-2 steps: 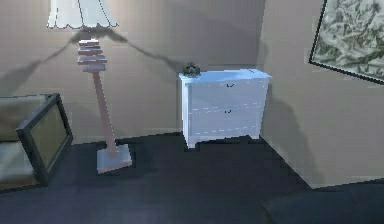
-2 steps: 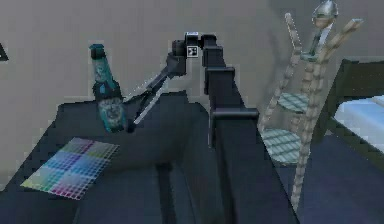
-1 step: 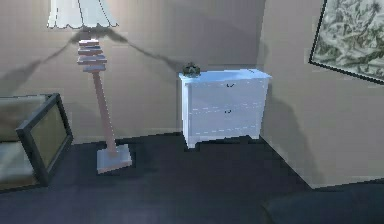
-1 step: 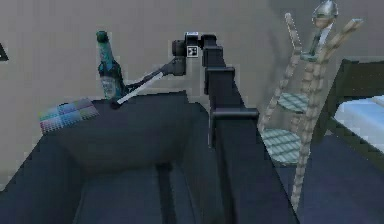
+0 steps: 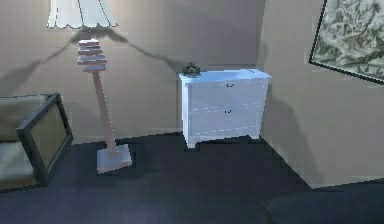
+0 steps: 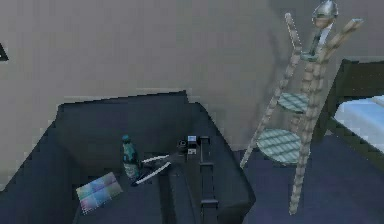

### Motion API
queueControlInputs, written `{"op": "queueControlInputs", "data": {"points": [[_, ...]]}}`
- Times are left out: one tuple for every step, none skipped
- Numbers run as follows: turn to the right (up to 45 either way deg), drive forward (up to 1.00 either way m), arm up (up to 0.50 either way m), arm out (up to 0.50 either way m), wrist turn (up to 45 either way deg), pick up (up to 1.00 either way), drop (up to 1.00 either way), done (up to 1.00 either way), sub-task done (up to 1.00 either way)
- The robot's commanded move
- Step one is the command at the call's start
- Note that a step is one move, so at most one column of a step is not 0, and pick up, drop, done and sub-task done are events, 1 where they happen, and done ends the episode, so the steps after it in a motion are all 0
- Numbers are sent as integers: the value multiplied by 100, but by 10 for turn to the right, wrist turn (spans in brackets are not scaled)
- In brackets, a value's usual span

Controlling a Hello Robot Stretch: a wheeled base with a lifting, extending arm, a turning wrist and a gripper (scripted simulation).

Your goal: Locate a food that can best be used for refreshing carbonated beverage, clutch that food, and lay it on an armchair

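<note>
Reaching across the dark armchair (image 6: pixel 85 118) with fingers (image 6: pixel 156 159) near an upright green bottle (image 6: pixel 130 158) and a checked booklet (image 6: pixel 100 190); cannot tell whether grasping anything

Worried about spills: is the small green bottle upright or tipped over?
Upright: the small green bottle has its neck pointing up.

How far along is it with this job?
Nearly done, it seems: a green bottle stands on the seat of the dark armchair. In hand: the tool is right by the bottle; I cannot tell whether it holds anything. Left: probably only drawing the arm back.
</note>
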Motion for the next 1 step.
{"op": "queueControlInputs", "data": {"points": [[0,0,-32,0,0,0,0,0,0]]}}
